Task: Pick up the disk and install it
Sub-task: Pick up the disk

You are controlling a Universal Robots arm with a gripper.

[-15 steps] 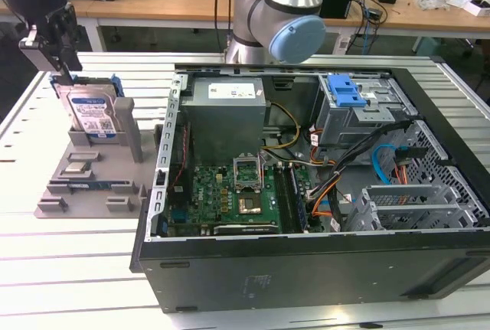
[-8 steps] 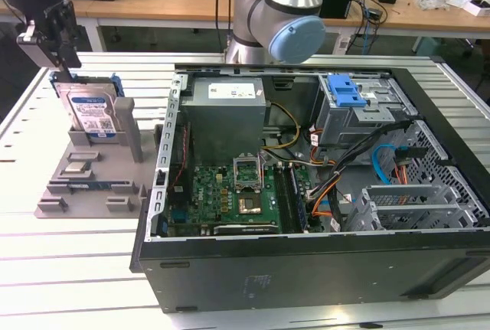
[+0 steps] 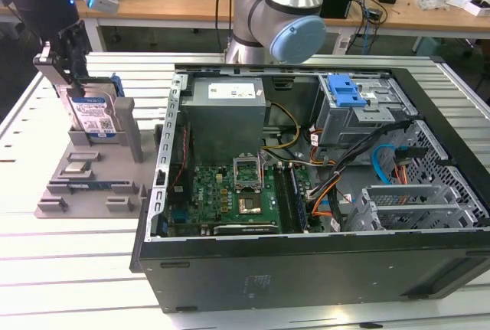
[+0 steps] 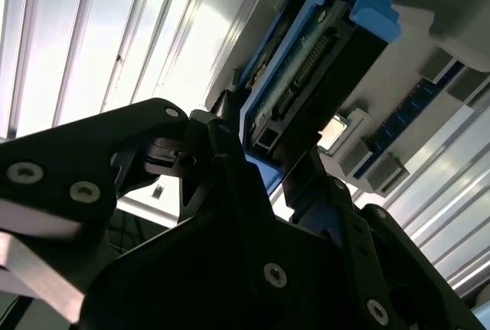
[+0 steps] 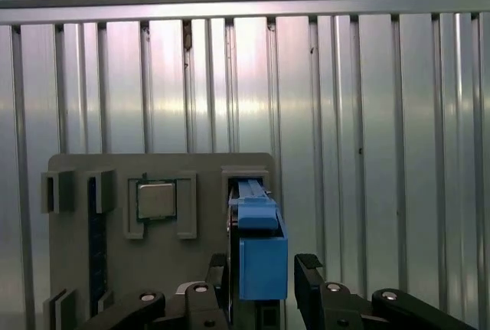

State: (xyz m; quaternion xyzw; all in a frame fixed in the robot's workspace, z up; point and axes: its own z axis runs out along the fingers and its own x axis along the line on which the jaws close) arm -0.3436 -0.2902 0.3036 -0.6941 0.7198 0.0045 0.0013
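Hand flanks the upright disk, jaws seemingly slightly apart.

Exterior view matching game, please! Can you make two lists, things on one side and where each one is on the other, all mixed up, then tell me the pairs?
Things:
1. disk
2. chip
3. blue latch
4. tool

Places:
A. inside the open computer case
B. lying flat on the grey holder
C. standing upright in the grey holder
D. straddling the top of the disk

Pairs: 1-C, 2-B, 3-A, 4-D
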